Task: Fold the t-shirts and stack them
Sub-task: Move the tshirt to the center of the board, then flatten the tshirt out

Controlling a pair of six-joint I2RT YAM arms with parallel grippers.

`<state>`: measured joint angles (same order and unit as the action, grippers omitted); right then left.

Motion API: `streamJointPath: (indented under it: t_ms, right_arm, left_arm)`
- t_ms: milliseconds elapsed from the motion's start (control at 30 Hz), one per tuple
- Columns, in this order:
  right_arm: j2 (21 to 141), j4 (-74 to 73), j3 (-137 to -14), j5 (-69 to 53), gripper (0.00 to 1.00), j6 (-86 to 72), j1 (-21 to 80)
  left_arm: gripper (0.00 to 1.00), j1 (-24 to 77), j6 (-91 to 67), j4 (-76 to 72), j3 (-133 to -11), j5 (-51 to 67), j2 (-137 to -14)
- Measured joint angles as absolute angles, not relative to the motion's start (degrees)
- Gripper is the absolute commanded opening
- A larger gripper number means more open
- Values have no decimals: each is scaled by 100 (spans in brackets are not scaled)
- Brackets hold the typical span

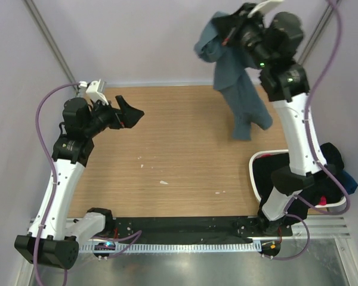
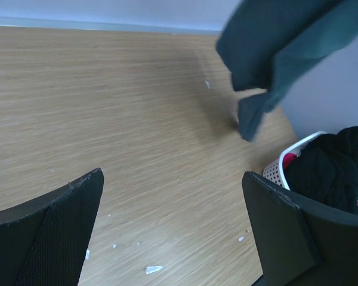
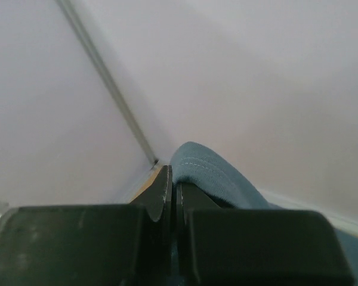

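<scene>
A slate blue-grey t-shirt [image 1: 238,89] hangs in the air over the far right of the table, its lower end near the wood. My right gripper [image 1: 222,31] is raised high and shut on its upper edge; in the right wrist view a stitched hem of the t-shirt [image 3: 212,173] folds over the closed right gripper [image 3: 174,179]. The hanging t-shirt [image 2: 280,47] also fills the top right of the left wrist view. My left gripper [image 1: 130,114] hovers above the table's left side, open, and in the left wrist view only bare wood lies between its fingers [image 2: 59,226].
A white laundry basket [image 1: 255,173] stands at the table's right edge, holding black [image 1: 331,158], blue and red clothes. The basket [image 2: 280,167] shows beside my left gripper's right finger. Small white scraps [image 1: 163,182] dot the wooden table [image 1: 179,149]. Grey walls close the back and sides.
</scene>
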<state>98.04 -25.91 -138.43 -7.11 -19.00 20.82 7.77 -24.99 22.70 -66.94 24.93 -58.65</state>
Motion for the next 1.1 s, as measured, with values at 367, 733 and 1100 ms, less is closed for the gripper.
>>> streamJointPath:
  t_ms: [367, 733, 1100]
  right_arm:
    - [10132, -1890, -10092, -980, 36, -2161, 3686]
    - [10643, -3529, -8739, -602, 100, -2353, 5312]
    - [9312, -3245, -8694, 768, 100, -2777, 2499]
  left_arm:
    - [100, 788, -2377, 2563, -6573, 1857, -5334]
    - [100, 788, -3358, 3638, -6519, 231, -5684]
    - [95, 1629, -4377, 3068, -6499, 574, -8226]
